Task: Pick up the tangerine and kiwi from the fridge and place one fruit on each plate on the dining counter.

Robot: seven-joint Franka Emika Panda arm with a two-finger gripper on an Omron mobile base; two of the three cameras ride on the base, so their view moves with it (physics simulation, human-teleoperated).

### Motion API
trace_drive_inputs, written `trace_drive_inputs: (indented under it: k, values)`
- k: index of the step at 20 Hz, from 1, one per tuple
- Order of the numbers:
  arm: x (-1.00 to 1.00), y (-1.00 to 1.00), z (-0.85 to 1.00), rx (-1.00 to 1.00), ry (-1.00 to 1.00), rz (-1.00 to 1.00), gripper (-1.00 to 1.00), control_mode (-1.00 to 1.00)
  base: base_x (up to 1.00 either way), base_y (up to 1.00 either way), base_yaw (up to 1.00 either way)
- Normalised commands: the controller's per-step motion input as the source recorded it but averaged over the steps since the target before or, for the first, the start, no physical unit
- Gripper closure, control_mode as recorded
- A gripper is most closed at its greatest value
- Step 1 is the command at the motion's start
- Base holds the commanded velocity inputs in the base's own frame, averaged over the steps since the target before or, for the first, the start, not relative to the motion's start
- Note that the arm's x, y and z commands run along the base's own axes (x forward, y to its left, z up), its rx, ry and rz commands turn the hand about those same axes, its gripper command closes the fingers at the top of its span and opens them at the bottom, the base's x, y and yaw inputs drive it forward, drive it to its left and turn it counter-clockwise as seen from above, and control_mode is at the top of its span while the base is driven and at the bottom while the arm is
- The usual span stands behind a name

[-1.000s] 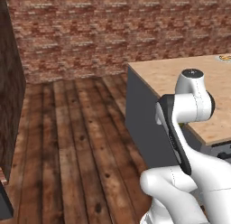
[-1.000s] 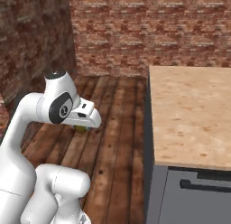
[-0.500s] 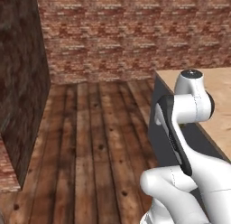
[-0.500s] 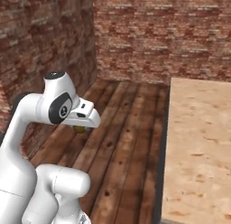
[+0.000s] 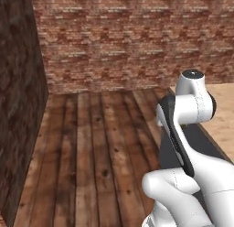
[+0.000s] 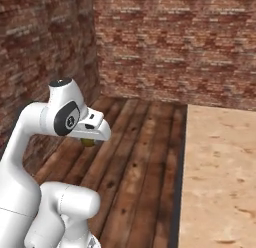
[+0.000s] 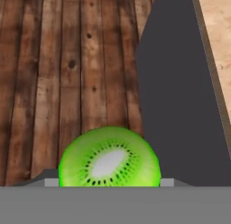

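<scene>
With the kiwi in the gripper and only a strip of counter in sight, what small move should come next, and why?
Probably keep driving the base forward past the counter's side before lowering anything. The gripper is shut on the kiwi and hangs over the wood floor, beside the counter's dark side, and no plate is in sight yet, so a release here would drop the fruit.

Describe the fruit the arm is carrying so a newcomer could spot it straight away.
Start at the light wood dining counter on the right, then the white arm beside it above the plank floor. In its gripper sits the kiwi: bright green cut face, pale centre, ring of black seeds.
</scene>
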Motion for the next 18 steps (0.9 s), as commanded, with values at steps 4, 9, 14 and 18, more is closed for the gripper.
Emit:
trace_drive_inputs:
  k: [4,9,14,18]
  values:
    - [0.0,0.0,0.0,0.0,0.0,0.0,1.0,1.0,1.0,0.0,-0.04]
    - [0.0,0.0,0.0,0.0,0.0,0.0,1.0,1.0,1.0,0.01,-0.08]
    - [0.0,0.0,0.0,0.0,0.0,0.0,1.0,1.0,1.0,0.03,-0.07]
    - [0.0,0.0,0.0,0.0,0.0,0.0,1.0,1.0,1.0,0.13,-0.11]
